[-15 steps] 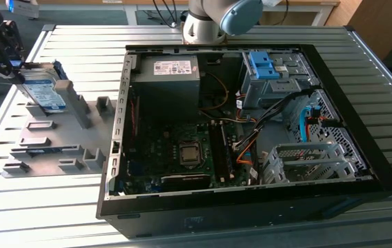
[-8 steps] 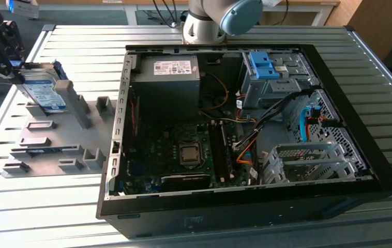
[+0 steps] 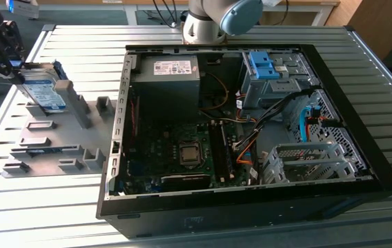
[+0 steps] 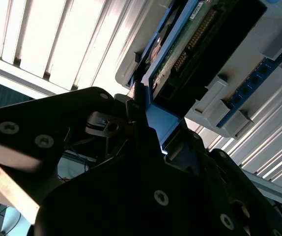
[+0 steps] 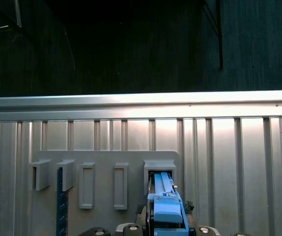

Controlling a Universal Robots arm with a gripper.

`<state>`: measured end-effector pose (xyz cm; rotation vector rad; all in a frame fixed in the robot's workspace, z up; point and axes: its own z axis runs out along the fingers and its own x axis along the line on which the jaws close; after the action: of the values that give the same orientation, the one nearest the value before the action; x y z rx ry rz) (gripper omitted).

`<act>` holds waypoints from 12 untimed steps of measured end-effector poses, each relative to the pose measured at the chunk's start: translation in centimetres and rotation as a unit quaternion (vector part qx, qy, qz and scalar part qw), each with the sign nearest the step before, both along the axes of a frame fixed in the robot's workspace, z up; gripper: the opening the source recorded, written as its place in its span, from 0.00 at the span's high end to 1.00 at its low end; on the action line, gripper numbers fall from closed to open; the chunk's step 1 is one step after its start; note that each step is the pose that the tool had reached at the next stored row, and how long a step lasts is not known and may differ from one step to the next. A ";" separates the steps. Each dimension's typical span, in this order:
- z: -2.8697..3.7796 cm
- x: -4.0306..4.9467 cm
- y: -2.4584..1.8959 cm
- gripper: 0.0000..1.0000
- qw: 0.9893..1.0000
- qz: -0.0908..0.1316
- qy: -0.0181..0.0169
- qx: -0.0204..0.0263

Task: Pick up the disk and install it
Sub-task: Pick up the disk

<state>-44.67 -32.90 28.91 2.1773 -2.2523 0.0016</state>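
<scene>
Grey slotted fixture (image 3: 44, 150) sits on the ribbed metal table (image 3: 30, 206) at the exterior view's left. The open computer case (image 3: 251, 217) is just beside it, with a power supply (image 3: 171, 72) and a bare blue bracket (image 3: 261, 64) inside. The disk (image 3: 43, 93) stands on edge, tilted, in the fixture's end slot, with a grey post (image 3: 66, 95) close alongside. My gripper (image 3: 15, 70) is at its upper end. In the second wrist view my fingers (image 4: 140, 110) are drawn in on its blue frame, gripping it.
</scene>
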 end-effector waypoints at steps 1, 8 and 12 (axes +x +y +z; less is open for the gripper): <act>0.00 0.00 0.00 0.62 1.000 0.000 0.000 0.000; 0.00 0.00 0.00 0.55 1.000 -0.001 0.000 0.000; 0.00 0.00 0.00 0.56 1.000 -0.001 0.000 0.000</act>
<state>-44.67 -32.90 28.91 2.1753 -2.2542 0.0015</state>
